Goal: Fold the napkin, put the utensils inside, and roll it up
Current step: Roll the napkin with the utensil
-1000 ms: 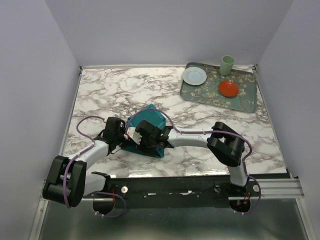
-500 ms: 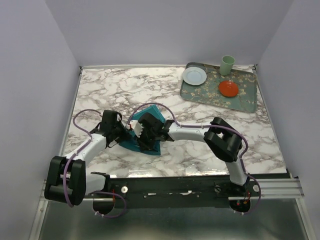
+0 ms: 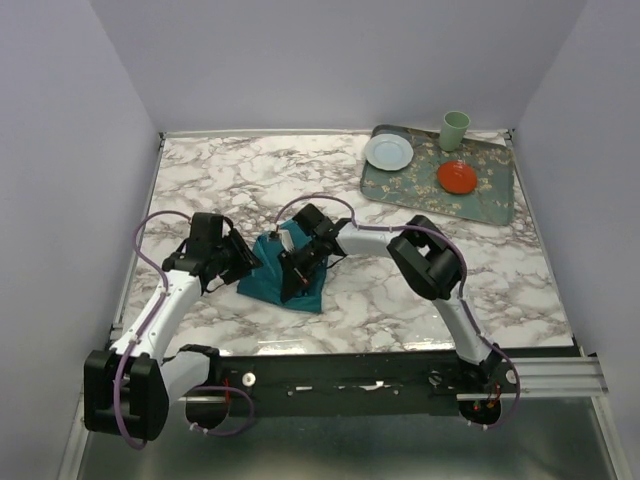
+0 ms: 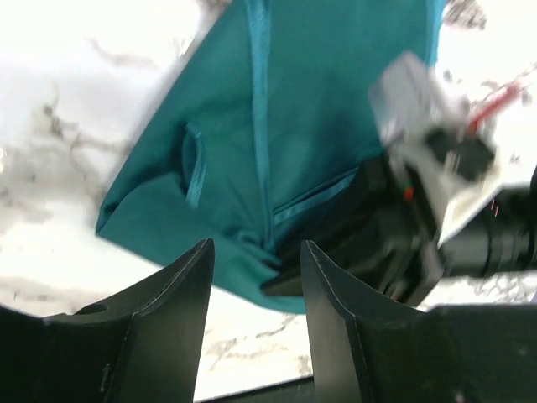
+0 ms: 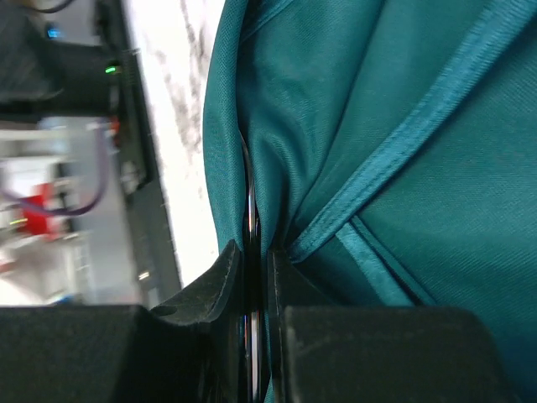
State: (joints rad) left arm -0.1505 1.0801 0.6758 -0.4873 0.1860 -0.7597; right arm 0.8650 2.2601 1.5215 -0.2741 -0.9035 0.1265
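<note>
Left of centre on the marble desk (image 3: 250,180): napkin (image 3: 283,285) lies as a folded teal bundle. Right tool (image 3: 296,268) reaches in from the right and is clenched on a fold of the cloth; in the wrist view its fingers (image 5: 220,281) pinch the teal edge. Left tool (image 3: 247,262) sits just left of the bundle, released, jaws apart, gripping nothing. Far right: patterned tray (image 3: 490,197) carrying white plate (image 3: 388,152), red dish (image 3: 457,177), green cup (image 3: 455,130).

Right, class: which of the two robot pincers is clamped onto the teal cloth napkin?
The right pincer: its fingers pinch a fold of the teal cloth napkin. The left pincer stands open, gripping nothing.
</note>
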